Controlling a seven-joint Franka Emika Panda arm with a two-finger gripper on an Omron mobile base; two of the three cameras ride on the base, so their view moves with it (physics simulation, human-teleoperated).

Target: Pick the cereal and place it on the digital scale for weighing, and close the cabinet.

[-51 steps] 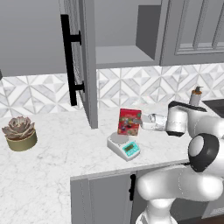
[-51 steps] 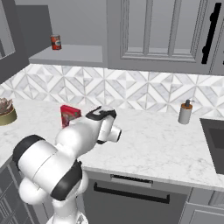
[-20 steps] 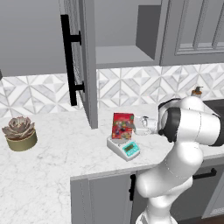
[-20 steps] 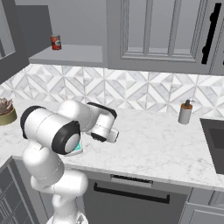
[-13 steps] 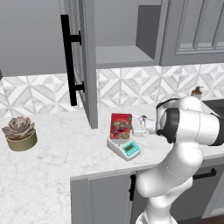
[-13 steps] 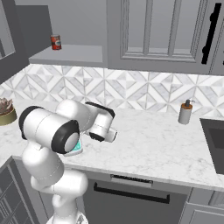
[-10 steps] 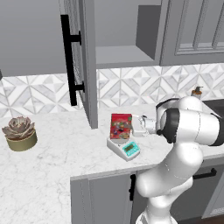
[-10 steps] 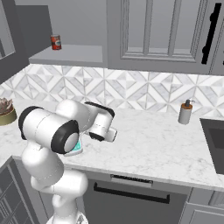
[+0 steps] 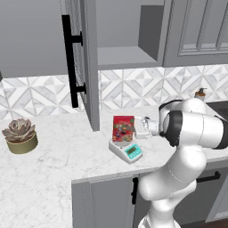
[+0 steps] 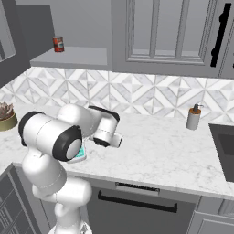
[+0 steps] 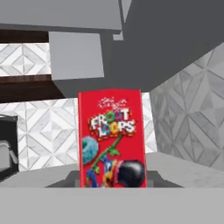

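The flat red cereal box (image 9: 123, 129), which earlier was tilted above it, has been brought upright onto the small white digital scale (image 9: 126, 150) on the marble tabletop (image 9: 67, 156), the fingers remaining shut on it, while beyond, the grey upper cabinet door (image 9: 84, 58) is left open.

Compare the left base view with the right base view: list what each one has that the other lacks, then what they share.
Left base view only: the red cereal box standing upright on the scale, the open cabinet door with its long black handle, and the gripper shut on the box.

Right base view only: a red can on the open shelf.

Both: the marble counter, the potted succulent, the soap dispenser, the edge of a sink, the patterned tile wall, and the scale's teal display.
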